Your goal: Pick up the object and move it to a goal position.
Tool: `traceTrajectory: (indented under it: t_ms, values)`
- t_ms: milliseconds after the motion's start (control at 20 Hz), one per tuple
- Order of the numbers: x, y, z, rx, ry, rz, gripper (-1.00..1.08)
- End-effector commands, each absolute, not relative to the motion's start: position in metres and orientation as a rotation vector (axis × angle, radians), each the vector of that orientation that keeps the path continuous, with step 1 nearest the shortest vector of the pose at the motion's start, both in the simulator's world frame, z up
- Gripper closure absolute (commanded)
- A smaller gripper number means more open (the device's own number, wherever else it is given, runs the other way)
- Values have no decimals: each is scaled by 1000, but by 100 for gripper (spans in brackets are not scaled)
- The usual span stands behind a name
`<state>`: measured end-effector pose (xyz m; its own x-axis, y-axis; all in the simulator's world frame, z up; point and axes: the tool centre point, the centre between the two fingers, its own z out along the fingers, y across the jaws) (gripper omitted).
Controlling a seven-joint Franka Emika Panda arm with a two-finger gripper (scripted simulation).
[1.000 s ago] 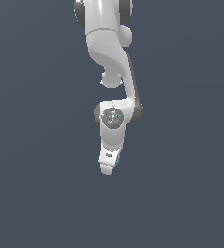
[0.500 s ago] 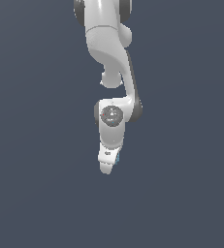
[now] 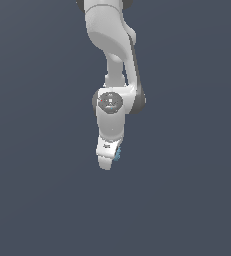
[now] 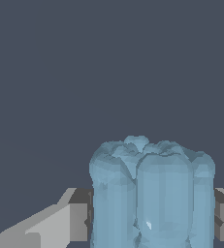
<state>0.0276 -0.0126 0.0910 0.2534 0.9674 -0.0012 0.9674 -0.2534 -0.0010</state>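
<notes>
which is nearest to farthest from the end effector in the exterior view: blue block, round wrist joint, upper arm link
1. The blue block, at the end effector, its edge peeking out on the exterior view's right.
2. The round wrist joint, directly above.
3. The upper arm link, at the top of the picture.

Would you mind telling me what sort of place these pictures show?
Most likely a bare simulated test scene: a flat slate-grey backdrop, a white Panda arm, and its gripper closed on a light-blue block.

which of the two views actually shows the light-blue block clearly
The wrist view: the light-blue block fills the gap between the tool's fingers. In the exterior view only a blue sliver peeks out beside the white tool.
</notes>
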Motion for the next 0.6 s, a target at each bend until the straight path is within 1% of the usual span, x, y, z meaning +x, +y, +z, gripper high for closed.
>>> traceTrajectory:
  t_ms: [0, 550]
  values:
    - [19, -18, 110, -2488, -1920, 2, 108]
    - [-18, -44, 195, -2488, -1920, 2, 108]
